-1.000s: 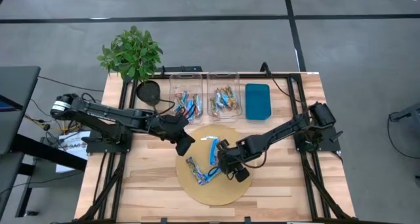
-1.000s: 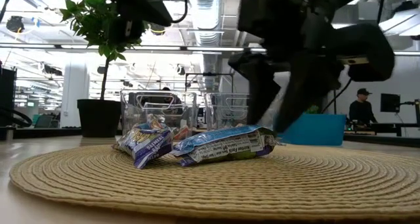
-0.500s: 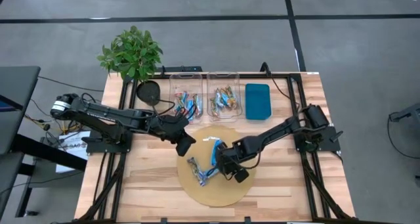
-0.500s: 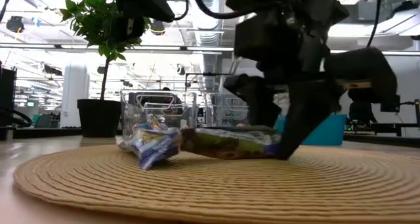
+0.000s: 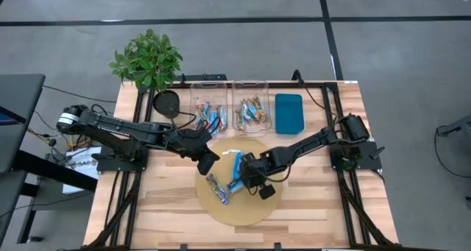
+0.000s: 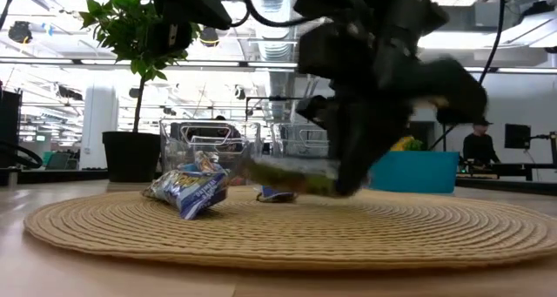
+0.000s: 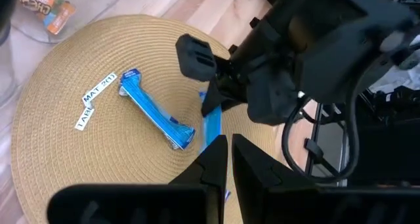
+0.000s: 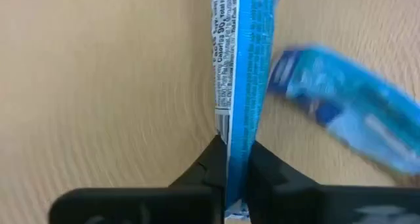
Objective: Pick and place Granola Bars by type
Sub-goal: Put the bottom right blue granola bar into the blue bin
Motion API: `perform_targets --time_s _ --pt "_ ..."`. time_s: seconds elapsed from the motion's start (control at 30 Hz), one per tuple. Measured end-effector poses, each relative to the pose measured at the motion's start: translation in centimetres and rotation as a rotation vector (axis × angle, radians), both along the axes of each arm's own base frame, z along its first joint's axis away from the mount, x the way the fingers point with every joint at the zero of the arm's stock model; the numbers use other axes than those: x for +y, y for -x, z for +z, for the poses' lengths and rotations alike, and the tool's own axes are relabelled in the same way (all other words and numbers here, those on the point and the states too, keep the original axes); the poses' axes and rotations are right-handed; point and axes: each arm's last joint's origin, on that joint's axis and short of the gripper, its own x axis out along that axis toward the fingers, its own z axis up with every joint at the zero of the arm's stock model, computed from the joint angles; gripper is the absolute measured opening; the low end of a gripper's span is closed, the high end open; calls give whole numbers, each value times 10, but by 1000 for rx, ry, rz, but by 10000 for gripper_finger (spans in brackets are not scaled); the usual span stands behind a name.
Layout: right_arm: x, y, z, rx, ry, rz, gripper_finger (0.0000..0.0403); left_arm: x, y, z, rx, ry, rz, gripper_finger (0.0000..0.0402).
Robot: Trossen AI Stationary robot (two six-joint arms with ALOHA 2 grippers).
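A round woven mat (image 5: 246, 210) lies at the table's middle. My right gripper (image 5: 245, 174) is over it, shut on a bright blue granola bar (image 8: 244, 66), which also shows in the low view (image 6: 291, 176). A second blue bar (image 7: 154, 109) lies flat on the mat. A third bar (image 5: 218, 188) lies nearer the mat's near left (image 6: 187, 191). My left gripper (image 5: 208, 161) hovers at the mat's far left rim, shut and empty (image 7: 229, 159). My right gripper pinches one end of the blue bar (image 8: 235, 159) between its two fingers, on the wrapper's flat faces, so the bar shows edge-on. The fingers come down at a slant from the table's right and cross the nearly level bar. The bar is lifted clear of the mat, sticking out sideways from the fingertips.
Two clear bins (image 5: 208, 115) (image 5: 250, 112) holding several wrapped bars stand behind the mat. A teal tray (image 5: 288, 112) stands to their right. A potted plant (image 5: 147, 59) and a dark round object (image 5: 166, 104) stand at the far left. Bare wood lies near the front edge.
My right gripper has come down on a blue bar lying on the mat, taken hold of its end and lifted it clear, going a little toward the table's left. The bar, flat on the mat before, now hangs above it.
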Motion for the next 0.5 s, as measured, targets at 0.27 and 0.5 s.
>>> perform_targets --time_s 0.27,0.5 --pt "-35 2 72 -158 -199 -241 31 0 -1 2 -23 -41 -31 15" --pt "-92 45 139 -236 -253 -620 20 0 -3 4 -58 -93 -69 15"
